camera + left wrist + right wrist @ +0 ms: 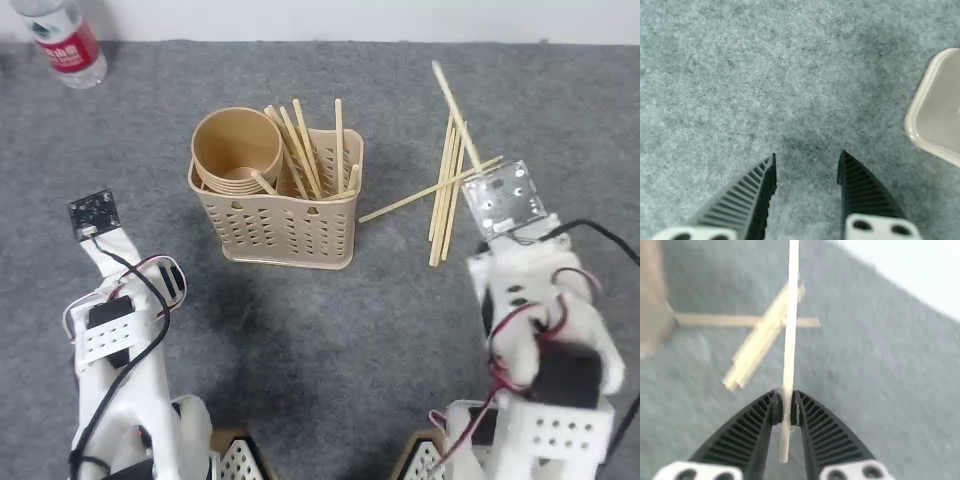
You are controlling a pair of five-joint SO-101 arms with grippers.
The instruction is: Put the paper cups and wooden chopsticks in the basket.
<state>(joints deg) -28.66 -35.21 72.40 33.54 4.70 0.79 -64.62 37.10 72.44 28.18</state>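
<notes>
Near the tabletop's right edge, the right gripper (784, 402) has its jaws clenched on one chopstick (793, 270) close to its end, above the loose chopsticks (445, 205). Risk: so long an overhang may pivot, or strike the basket (290, 230) rim. Left gripper (806, 167) jaws released over bare tabletop.

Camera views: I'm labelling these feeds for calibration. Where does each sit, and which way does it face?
High view: fixed above the table, looking down on the basket, loose chopsticks, left arm and right arm.
Left wrist view: on the left arm's wrist, facing the table past the open left pincer; basket corner.
Right wrist view: on the right arm's wrist, facing along the right pincer, shut on a single chopstick.
Shared: high and right wrist both show the loose chopsticks.
</notes>
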